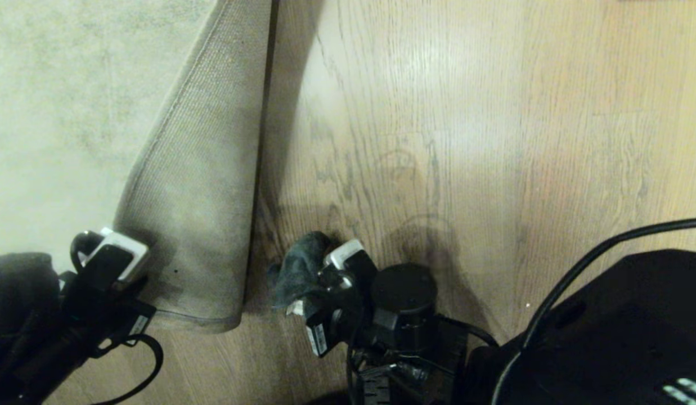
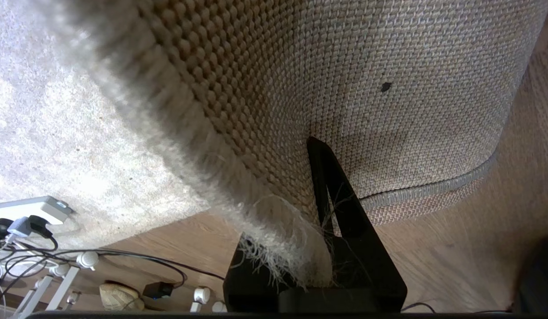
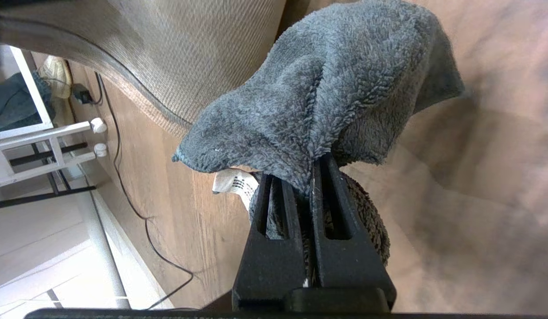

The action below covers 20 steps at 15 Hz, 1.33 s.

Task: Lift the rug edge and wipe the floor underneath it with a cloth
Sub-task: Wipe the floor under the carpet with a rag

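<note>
Head view is showing the floor (image 1: 466, 140) lying bare beside the rug edge (image 1: 212, 169), which the left hand (image 1: 120, 256) is clamping and holding folded back, tan backing up; the right hand (image 1: 317, 287) is gripping the cloth (image 1: 300, 264) just beside that raised fold, low over the planks

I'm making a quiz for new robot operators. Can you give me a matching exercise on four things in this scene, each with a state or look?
Things:
1. rug edge
2. cloth
3. floor
4. left gripper

States:
A. dark grey, fluffy, pinched in the right gripper
B. brown wood grain with a sheen
C. shut on the rug's fringed corner
D. folded back, coarse woven backing showing

Pairs: 1-D, 2-A, 3-B, 4-C
</note>
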{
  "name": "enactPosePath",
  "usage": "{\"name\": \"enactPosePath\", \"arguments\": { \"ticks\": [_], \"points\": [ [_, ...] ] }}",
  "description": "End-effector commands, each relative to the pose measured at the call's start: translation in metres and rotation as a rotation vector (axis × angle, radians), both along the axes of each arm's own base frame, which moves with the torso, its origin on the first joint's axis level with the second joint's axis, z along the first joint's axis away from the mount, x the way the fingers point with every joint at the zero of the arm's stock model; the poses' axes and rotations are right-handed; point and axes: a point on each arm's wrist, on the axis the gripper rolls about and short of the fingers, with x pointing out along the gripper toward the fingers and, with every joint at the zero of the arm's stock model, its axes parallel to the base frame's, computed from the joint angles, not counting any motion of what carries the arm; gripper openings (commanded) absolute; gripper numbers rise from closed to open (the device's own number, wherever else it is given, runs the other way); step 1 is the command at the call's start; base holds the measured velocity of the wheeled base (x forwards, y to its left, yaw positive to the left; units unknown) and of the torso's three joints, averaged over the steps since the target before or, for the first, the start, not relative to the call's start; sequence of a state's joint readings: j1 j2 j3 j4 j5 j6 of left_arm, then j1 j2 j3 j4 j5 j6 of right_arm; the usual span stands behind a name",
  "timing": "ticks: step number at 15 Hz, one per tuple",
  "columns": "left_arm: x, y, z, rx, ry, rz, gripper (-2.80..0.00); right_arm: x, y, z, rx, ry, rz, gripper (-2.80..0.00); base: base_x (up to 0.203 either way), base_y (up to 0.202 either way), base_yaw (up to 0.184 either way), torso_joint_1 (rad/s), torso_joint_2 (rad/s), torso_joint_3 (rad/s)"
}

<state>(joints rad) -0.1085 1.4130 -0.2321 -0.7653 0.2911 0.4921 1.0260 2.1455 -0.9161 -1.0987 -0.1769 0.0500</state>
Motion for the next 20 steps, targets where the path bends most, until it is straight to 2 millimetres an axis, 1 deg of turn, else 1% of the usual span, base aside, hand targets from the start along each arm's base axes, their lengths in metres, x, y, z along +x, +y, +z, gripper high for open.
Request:
{"name": "enactPosePath", "arguments": {
  "ticks": [1, 3, 7, 10, 12, 14, 16, 20],
  "points": [
    [0.001, 0.001, -0.001, 0.005, 0.003, 0.013, -2.80, 0.009, 0.018, -0.025, -0.012, 0.027, 0.000, -2.80, 0.000, 0.000, 0.000, 0.000, 0.00, 0.000],
    [0.001, 0.002, -0.001, 0.004, 0.008, 0.015, -2.80, 0.011, 0.026, -0.030, 0.031, 0.042, 0.000, -2.80, 0.000, 0.000, 0.000, 0.000, 0.00, 0.000],
    [-0.004, 0.000, -0.005, 0.005, 0.019, 0.002, -2.80, 0.017, 0.031, -0.035, 0.053, 0.048, -0.007, -2.80, 0.000, 0.000, 0.000, 0.000, 0.00, 0.000],
    [-0.005, 0.001, -0.006, 0.005, 0.023, 0.002, -2.80, 0.025, 0.046, -0.036, 0.087, 0.043, -0.007, -2.80, 0.000, 0.000, 0.000, 0.000, 0.00, 0.000],
    [-0.005, 0.001, -0.006, 0.006, 0.025, 0.000, -2.80, 0.033, 0.058, -0.035, 0.125, 0.023, -0.007, -2.80, 0.000, 0.000, 0.000, 0.000, 0.00, 0.000],
    [-0.005, 0.000, -0.006, 0.008, 0.024, -0.001, -2.80, 0.041, 0.067, -0.037, 0.149, 0.008, -0.013, -2.80, 0.000, 0.000, 0.000, 0.000, 0.00, 0.000],
    [-0.005, 0.001, -0.006, 0.006, 0.025, 0.000, -2.80, 0.048, 0.066, -0.038, 0.158, 0.002, -0.027, -2.80, 0.000, 0.000, 0.000, 0.000, 0.00, 0.000],
    [-0.005, 0.001, -0.006, 0.006, 0.025, 0.000, -2.80, 0.071, 0.054, -0.038, 0.169, -0.021, -0.088, -2.80, 0.000, 0.000, 0.000, 0.000, 0.00, 0.000]
  ]
}}
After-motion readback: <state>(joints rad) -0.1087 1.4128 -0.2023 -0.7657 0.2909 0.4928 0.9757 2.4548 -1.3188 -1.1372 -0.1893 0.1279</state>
